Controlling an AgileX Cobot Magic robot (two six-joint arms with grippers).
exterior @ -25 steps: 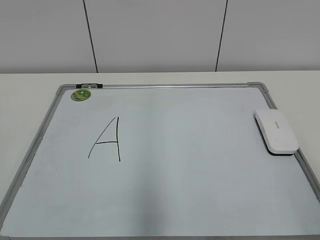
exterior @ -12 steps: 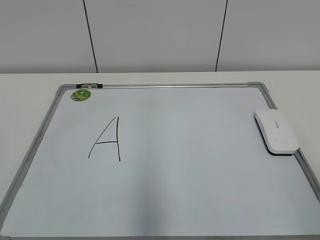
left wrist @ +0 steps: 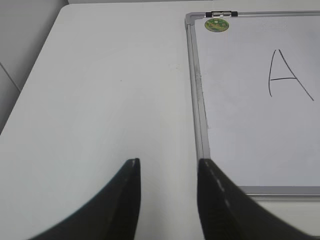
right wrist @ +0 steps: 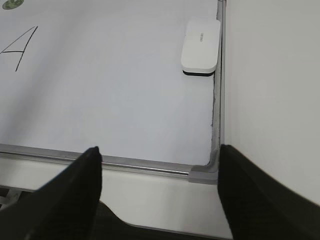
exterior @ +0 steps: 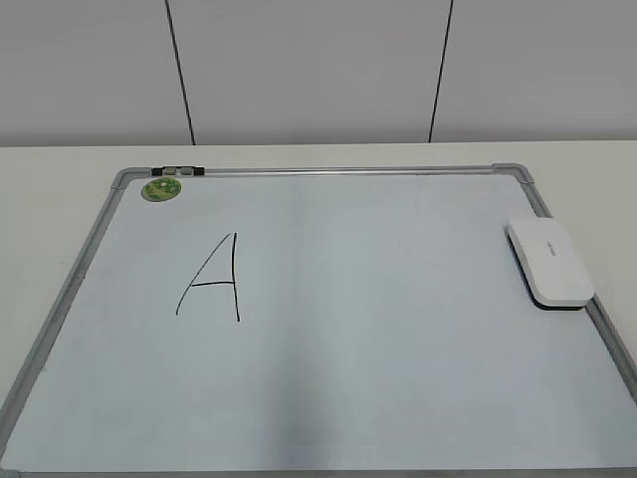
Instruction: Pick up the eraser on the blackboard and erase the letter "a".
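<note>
Pale wall panels with dark seams are standing behind a cream-white bench [exterior: 60,164], and the whiteboard [exterior: 398,398] is lying flat on it, filling most of the exterior view. Its silver-grey frame is running around a bluish-white surface. On the left half a large angular capital "A" [exterior: 214,279] is showing in thin black marker; I am not seeing any small cursive letter on the surface. The eraser [exterior: 549,261] is resting white side up at the board's right edge, touching the frame, well apart from the written letter. A small round green magnet [exterior: 161,188] is sitting in the far left corner, just beside a little dark clip [exterior: 177,171] on the top rail. My left hand [left wrist: 167,170] is hovering over bare bench just left of the board, fingers narrowly parted and holding nothing. My right hand [right wrist: 160,155] is hanging above the board's near right corner, fingers spread wide and empty.
</note>
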